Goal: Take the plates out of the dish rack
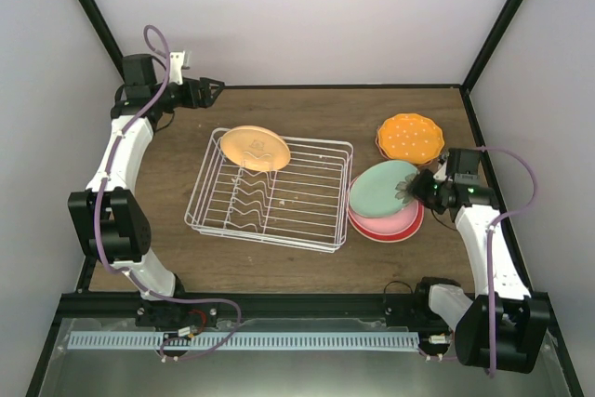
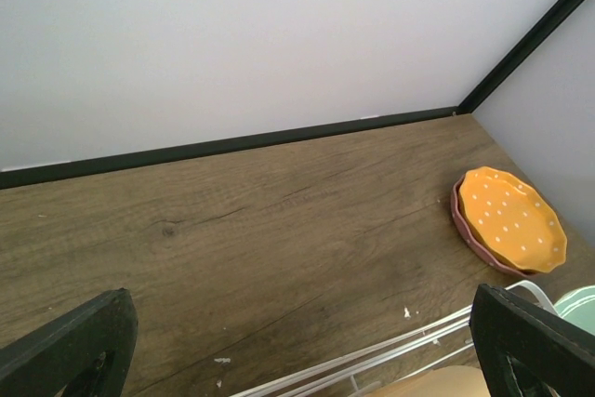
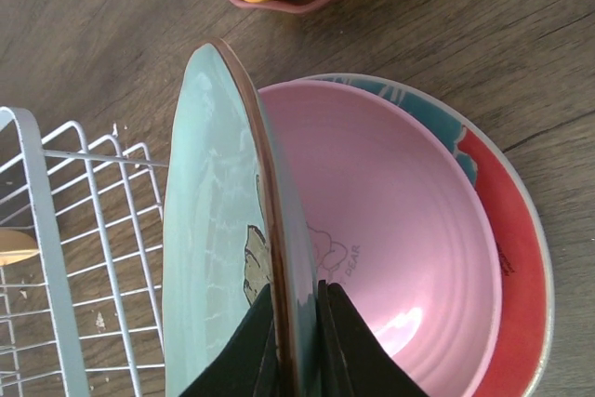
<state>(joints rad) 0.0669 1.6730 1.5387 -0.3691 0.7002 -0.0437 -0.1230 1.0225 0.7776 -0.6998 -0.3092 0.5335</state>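
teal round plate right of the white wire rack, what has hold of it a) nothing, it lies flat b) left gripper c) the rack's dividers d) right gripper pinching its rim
D: the right gripper is shut on the rim of the teal round plate, tilted on edge over the plain pink plate.

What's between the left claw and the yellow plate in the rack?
Only bare table and the far rim of the dish rack separate the left claw from the yellow plate; the top external view shows it.
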